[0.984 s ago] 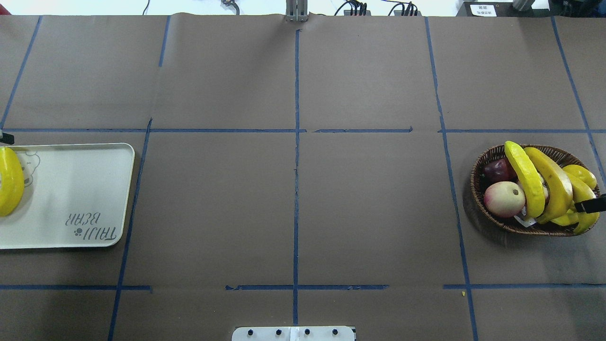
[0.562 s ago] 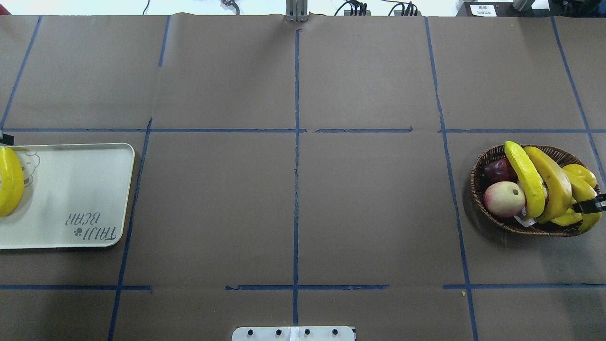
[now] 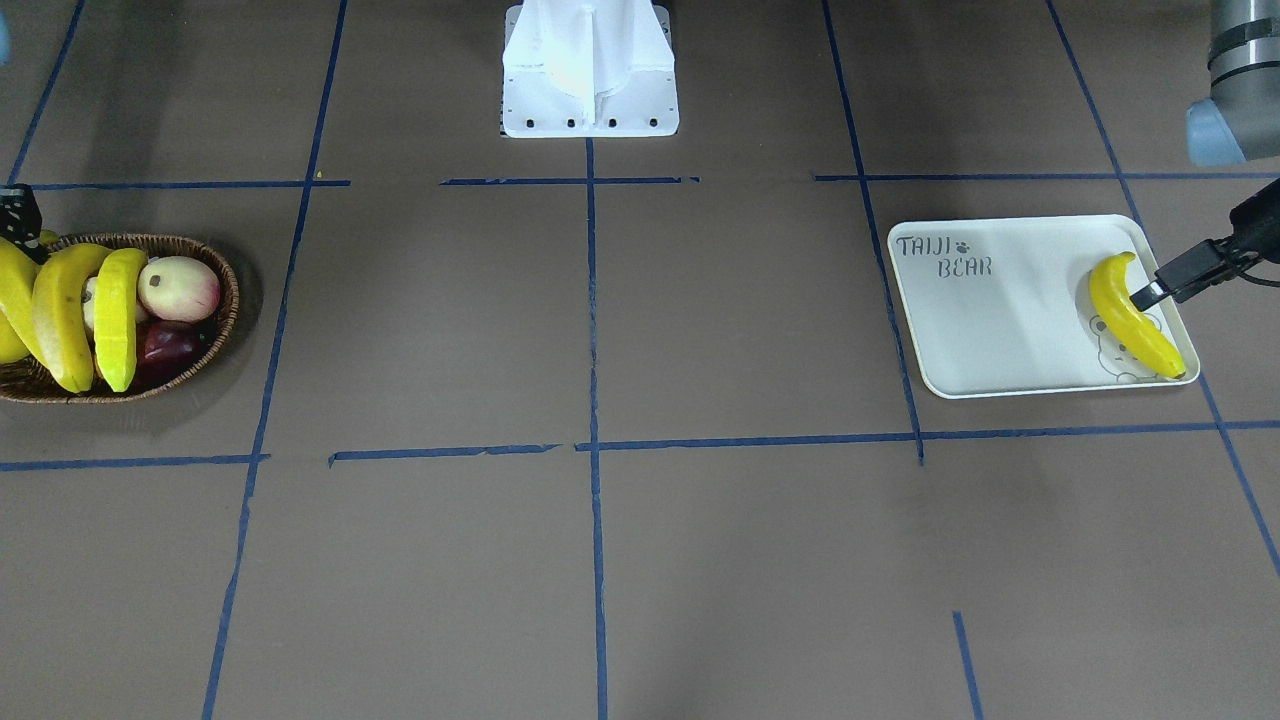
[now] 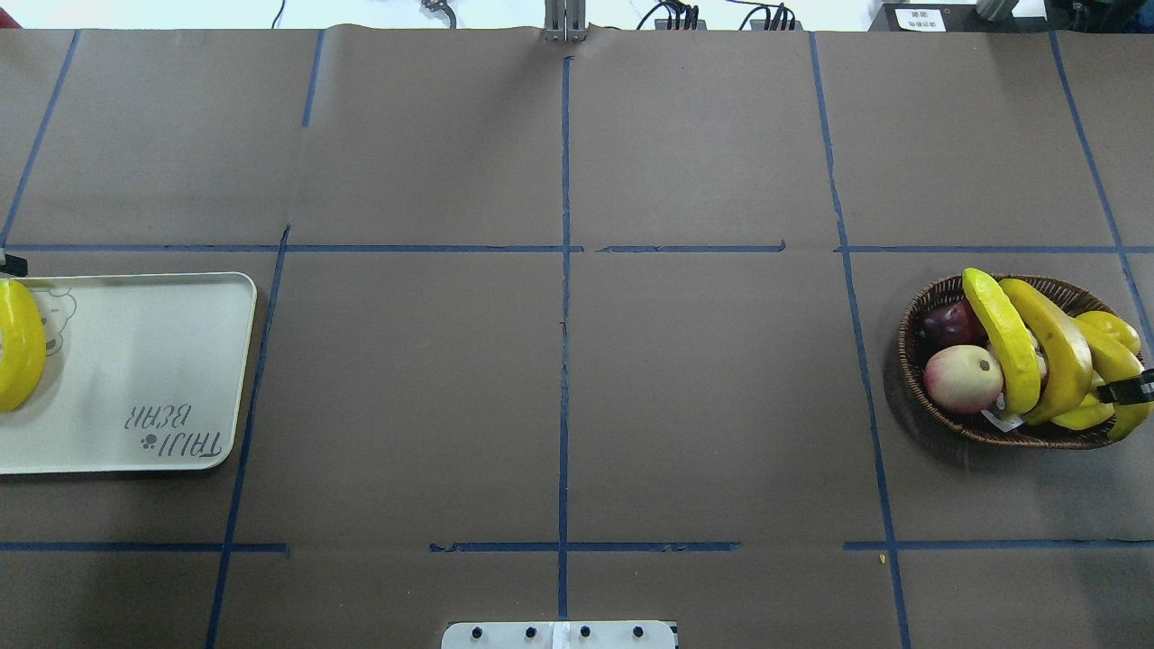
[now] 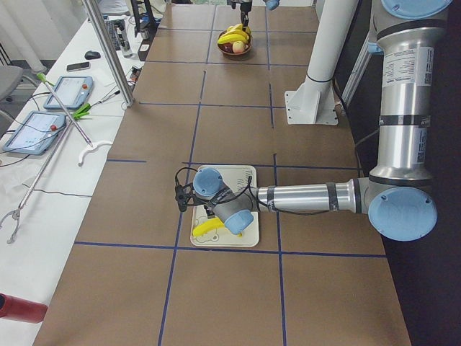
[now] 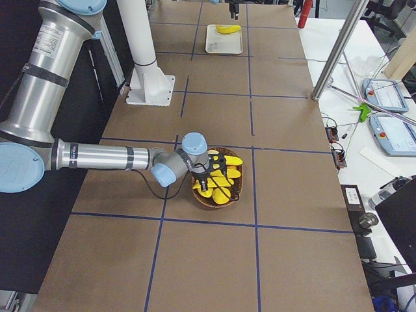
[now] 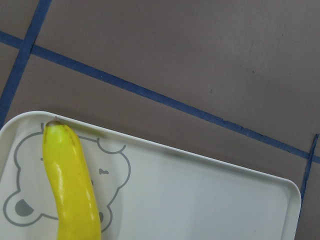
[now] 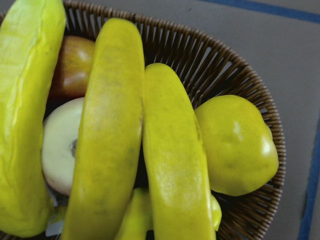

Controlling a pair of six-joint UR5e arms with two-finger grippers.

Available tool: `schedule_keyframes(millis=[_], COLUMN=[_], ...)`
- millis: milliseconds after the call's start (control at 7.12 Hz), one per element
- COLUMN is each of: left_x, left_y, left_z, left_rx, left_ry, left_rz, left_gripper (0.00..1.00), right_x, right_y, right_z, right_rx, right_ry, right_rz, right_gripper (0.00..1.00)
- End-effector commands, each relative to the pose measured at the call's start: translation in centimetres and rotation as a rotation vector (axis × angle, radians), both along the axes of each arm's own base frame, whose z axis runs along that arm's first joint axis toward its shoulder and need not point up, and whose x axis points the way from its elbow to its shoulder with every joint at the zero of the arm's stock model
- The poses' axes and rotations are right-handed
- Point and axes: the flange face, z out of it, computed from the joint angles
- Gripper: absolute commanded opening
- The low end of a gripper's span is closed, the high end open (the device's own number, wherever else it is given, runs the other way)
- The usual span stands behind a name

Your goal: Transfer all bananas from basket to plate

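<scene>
right gripper [image 4: 1127,389] over basket [image 4: 909,347] bananas [image 4: 1055,351] | jaw state unreadable — left gripper [image 3: 1150,293] too | clamp mid-banana, lift straight, spare peach [image 4: 960,379]

Bright even overhead light, soft shadow beside basket [image 4: 933,297], mild sheen on bananas [image 8: 170,165], wrist views slightly soft

Yellow bananas [image 4: 1002,338], brown woven basket [image 4: 992,434], cream bear-printed plate [image 4: 135,361].

The brown table [image 4: 703,406] carries the basket [image 4: 909,335] and plate [image 4: 135,361].
</scene>
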Motion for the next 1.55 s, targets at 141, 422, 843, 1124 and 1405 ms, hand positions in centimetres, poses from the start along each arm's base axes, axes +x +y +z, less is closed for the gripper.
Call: schedule_keyframes(millis=[141,422,843,1124,1405], left_x=[0.1,0.1,1.5,6.2,14.5], left_y=[0.0,0.0,0.4,-2.9,-3.8], left_z=[-0.2,-0.6,-3.9,-9.8,-17.8], left_rx=[0.007,0.022,0.244,0.284,0.08], left_ry=[0.004,0.008,0.084,0.146,0.247], left_rz=[0.002,0.005,0.037,0.069,0.006], left_gripper=[1.0,1.0,1.0,1.0,0.99], right_x=[5.9,5.0,0.0,-5.2,-10.6], right_y=[-1.8,-4.3,-9.4,-12.3,-11.9], right_z=[-1.0,-5.8,-12.7,-17.7,-23.6], right_rx=[0.07,0.081,0.135,0.129,0.03], right_ry=[0.043,0.026,-0.151,-0.258,-0.361], right_rz=[0.108,0.115,-0.013,-0.07,-0.007], right_gripper=[0.0,0.0,0.03,0.03,0.03])
